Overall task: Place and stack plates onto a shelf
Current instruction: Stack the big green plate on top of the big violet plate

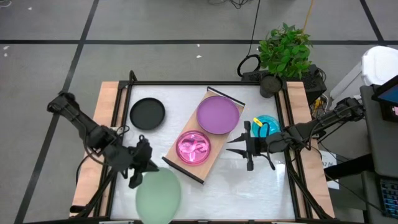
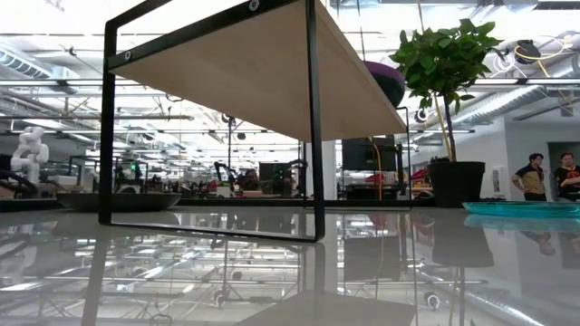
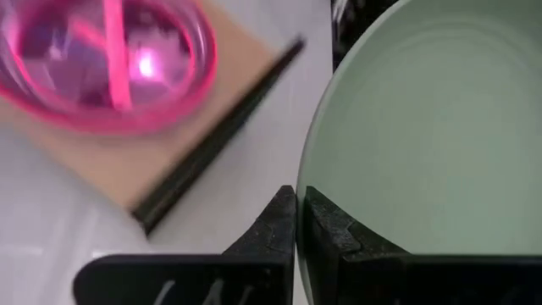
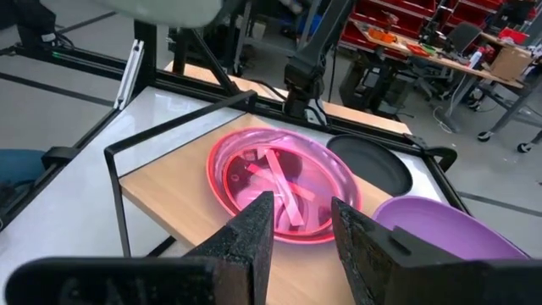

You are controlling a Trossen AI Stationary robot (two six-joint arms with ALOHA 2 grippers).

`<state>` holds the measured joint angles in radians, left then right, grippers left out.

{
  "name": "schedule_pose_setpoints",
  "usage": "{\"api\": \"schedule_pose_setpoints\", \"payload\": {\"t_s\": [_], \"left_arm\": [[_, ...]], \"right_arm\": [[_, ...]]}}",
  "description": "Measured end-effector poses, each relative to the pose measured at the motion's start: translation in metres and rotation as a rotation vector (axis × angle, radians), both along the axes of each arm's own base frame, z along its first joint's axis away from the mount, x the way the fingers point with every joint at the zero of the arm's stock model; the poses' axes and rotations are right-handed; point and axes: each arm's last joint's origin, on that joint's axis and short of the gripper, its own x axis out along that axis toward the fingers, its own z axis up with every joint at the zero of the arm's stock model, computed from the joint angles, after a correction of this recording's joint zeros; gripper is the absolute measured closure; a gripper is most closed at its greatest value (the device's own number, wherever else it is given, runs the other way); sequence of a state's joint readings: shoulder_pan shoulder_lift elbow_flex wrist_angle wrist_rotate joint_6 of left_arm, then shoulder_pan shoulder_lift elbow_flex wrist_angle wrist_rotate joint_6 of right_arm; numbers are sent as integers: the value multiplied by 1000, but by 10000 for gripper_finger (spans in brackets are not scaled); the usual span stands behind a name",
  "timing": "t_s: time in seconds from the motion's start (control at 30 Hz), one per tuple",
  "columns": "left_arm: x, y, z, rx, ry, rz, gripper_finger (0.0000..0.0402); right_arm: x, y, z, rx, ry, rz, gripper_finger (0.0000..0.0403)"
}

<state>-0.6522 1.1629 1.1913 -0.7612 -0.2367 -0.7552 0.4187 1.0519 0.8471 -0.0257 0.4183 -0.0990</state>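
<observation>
The light-wood shelf [image 1: 186, 152] stands slantwise mid-table on black rails. A purple plate [image 1: 217, 115] lies on its far end and a pink plate [image 1: 194, 148] on its near end. A black plate [image 1: 147, 114] lies on the table left of the shelf, and a cyan plate [image 1: 267, 124] lies to its right. My left gripper [image 1: 140, 171] is shut on a pale green plate [image 1: 158, 193] near the table's near edge. My right gripper [image 1: 245, 149] is open and empty beside the shelf's right side, pointing at the pink plate [image 4: 284, 186]. My left gripper pinches the pale green plate's rim [image 3: 301, 182] between its two fingers, at the plate's left far side. The fingers come at it from the table's left. The plate is lifted clear of the table, its hollow face up, reaching out beyond the fingers toward the near edge.
A potted plant [image 1: 283, 53] stands at the table's far right corner. Black frame rails [image 1: 186, 84] run along the table's edges. In the low view the shelf board [image 2: 254, 63] stands high on its rails, with free room beneath it. People stand in the room far behind.
</observation>
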Motion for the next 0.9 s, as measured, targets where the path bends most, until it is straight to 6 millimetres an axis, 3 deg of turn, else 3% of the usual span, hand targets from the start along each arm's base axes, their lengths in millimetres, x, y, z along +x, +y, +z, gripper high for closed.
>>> {"api": "schedule_pose_setpoints", "payload": {"t_s": [0.4, 0.9], "left_arm": [[23, 64, 72, 258, -279, 96, 392], [52, 147, 84, 412, -356, 402, 393]], "right_arm": [[-5, -1, 5, 15, -19, 2, 298], [-7, 1, 6, 24, -20, 11, 298]]}}
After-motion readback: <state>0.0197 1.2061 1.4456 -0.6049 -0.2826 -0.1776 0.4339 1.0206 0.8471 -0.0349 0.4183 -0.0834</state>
